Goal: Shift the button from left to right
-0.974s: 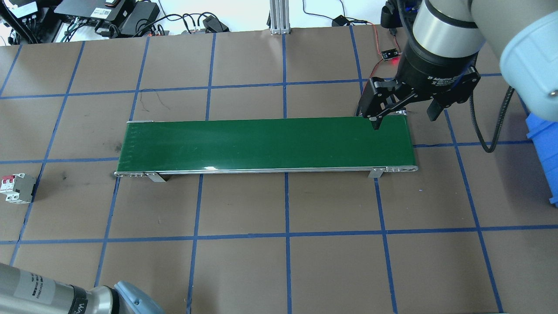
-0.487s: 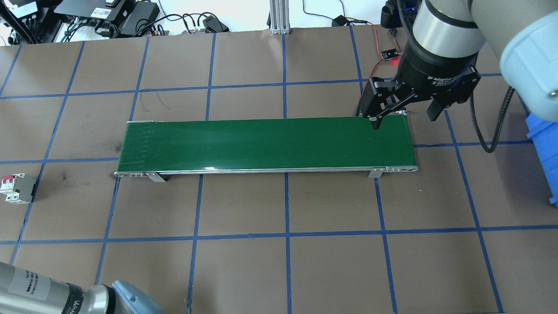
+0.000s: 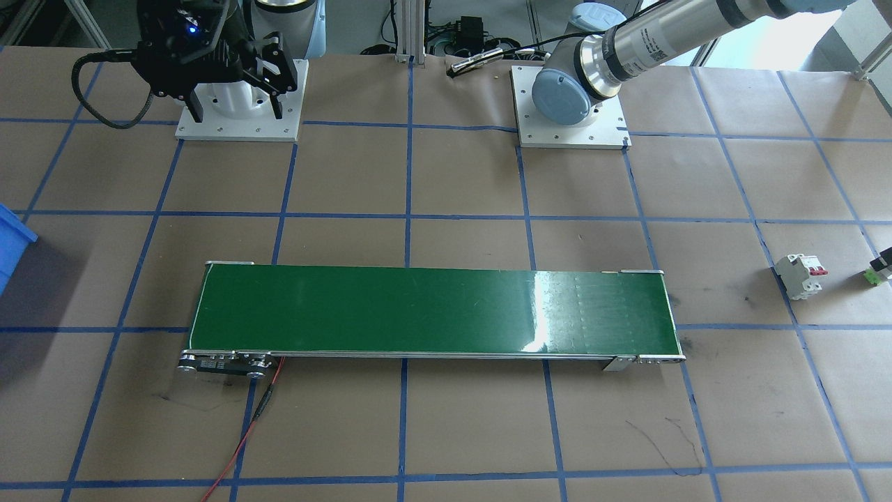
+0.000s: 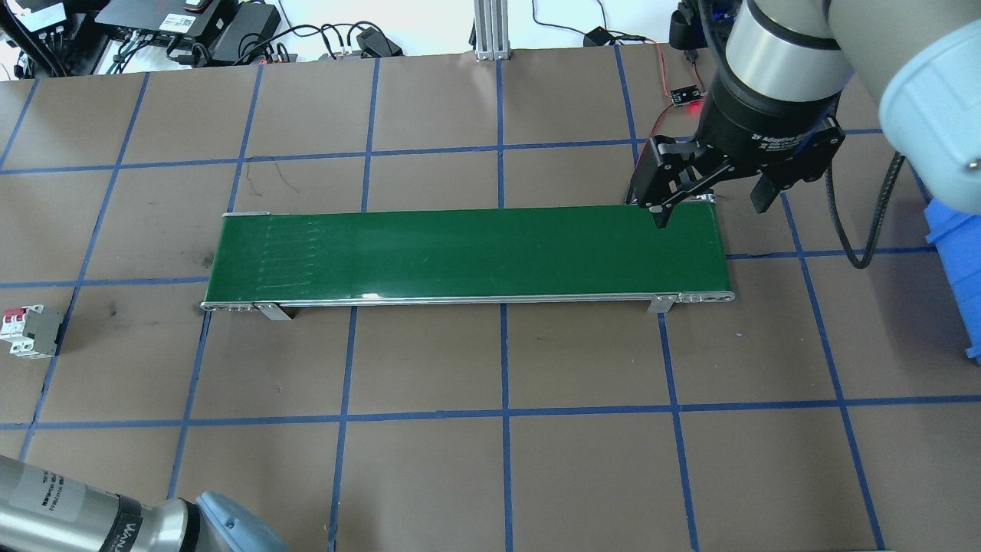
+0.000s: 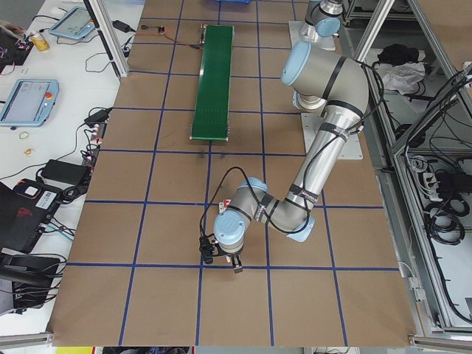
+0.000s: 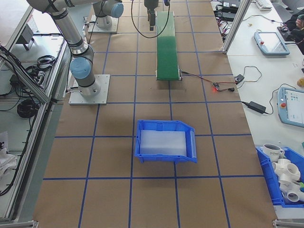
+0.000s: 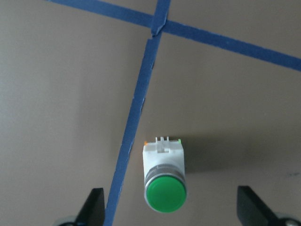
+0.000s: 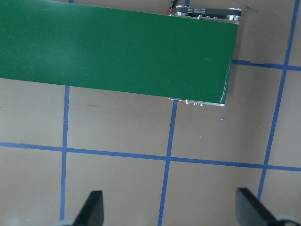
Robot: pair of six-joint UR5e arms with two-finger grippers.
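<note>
Brown paper covers the table (image 4: 582, 475), ruled into squares by blue tape, with cables and controller boxes along its far edge.

My left gripper (image 7: 171, 214) hangs low over the paper at my left end of the table, its fingers (image 7: 96, 205) spread wide with nothing between them. Below that gap stands the button (image 7: 163, 181) upright: a round green cap with a grey collar on a blocky white base, cap pointing toward my wrist camera. It rests on bare paper just beside a blue tape line (image 7: 136, 117), touching neither finger. In the front-facing view it is only a small green and dark shape at the edge (image 3: 879, 270).

My right gripper (image 4: 709, 203) hovers above bare paper beside the right end of the green conveyor belt (image 4: 460, 253), also spread and empty.

A white circuit breaker (image 3: 800, 275) with red levers stands near the button, between it and the belt. A blue bin (image 6: 165, 141) sits on the table past the belt's right end. A red wire (image 3: 244, 439) trails from the belt's motor end.
</note>
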